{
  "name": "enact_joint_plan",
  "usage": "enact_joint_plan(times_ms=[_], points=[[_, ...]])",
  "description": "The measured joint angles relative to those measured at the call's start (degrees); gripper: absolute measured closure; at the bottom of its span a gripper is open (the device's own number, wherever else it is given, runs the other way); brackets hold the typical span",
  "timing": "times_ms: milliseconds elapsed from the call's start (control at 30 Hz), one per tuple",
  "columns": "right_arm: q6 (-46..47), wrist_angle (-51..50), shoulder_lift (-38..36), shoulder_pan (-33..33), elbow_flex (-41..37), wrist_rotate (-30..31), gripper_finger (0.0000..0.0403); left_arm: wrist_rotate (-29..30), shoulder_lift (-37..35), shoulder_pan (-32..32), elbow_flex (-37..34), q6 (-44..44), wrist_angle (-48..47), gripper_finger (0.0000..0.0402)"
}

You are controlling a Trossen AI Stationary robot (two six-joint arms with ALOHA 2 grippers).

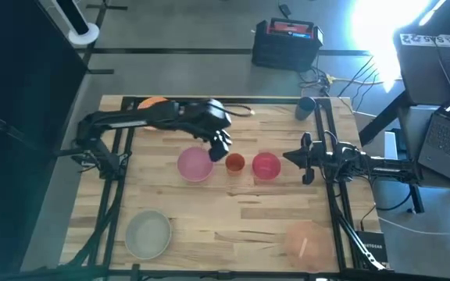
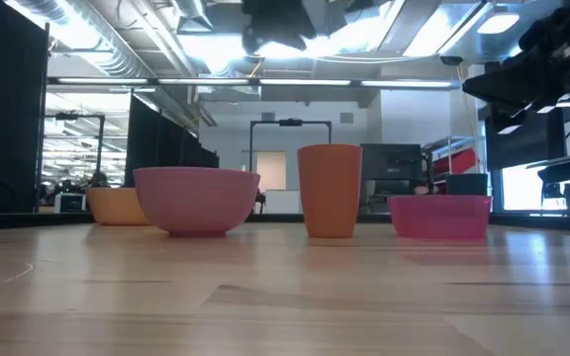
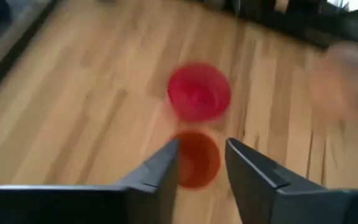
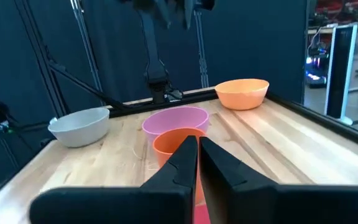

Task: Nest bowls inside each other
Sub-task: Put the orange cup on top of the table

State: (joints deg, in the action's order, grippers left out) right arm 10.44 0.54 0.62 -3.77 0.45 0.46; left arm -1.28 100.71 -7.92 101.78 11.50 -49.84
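Standing upright on the wooden table are a pale pink bowl (image 1: 195, 165), a small orange-red cup (image 1: 234, 162) and a red bowl (image 1: 266, 166), in a row across the middle. An orange bowl (image 1: 153, 103) sits at the far left, partly behind my left arm. A whitish-grey bowl (image 1: 148, 234) is at the near left and a translucent peach bowl (image 1: 307, 239) at the near right. My left gripper (image 3: 202, 146) hangs open in the air over the gap between pink bowl and cup, touching nothing. My right gripper (image 4: 197, 142) waits shut at the table's right side.
A small dark blue cup (image 1: 306, 108) stands at the far right corner. Black frame rails (image 1: 330, 195) run along the table's left and right sides. Bare wood lies between the middle row and the two near bowls.
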Motion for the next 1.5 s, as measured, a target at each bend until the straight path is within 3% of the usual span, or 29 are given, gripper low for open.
enact_joint_plan(times_ms=[200,667,1000,1100,1267,1500], points=[[3.4,0.0,0.0,0.0,0.0,0.0,0.0402,0.4,7.7,0.9,6.7,-4.2,-3.4,0.022],[3.0,-0.1,0.0,0.0,0.0,0.0,0.0402,0.7,19.1,0.7,6.6,-6.1,-6.9,0.023],[3.0,-0.1,0.0,0.0,0.0,0.0,0.0402,1.9,21.1,-0.7,5.8,-7.4,-4.8,0.0233],[2.8,-0.1,0.0,0.0,0.0,0.0,0.0402,2.0,21.2,-1.7,5.3,-7.4,-6.0,0.0265],[3.0,-0.1,0.0,0.0,0.0,0.2,0.0402,1.9,22.2,-2.8,5.3,-9.3,-7.1,0.0384],[4.4,0.1,0.4,0.0,0.0,1.3,0.0402,2.4,22.3,-7.3,8.6,-15.1,-7.6,0.0394]])
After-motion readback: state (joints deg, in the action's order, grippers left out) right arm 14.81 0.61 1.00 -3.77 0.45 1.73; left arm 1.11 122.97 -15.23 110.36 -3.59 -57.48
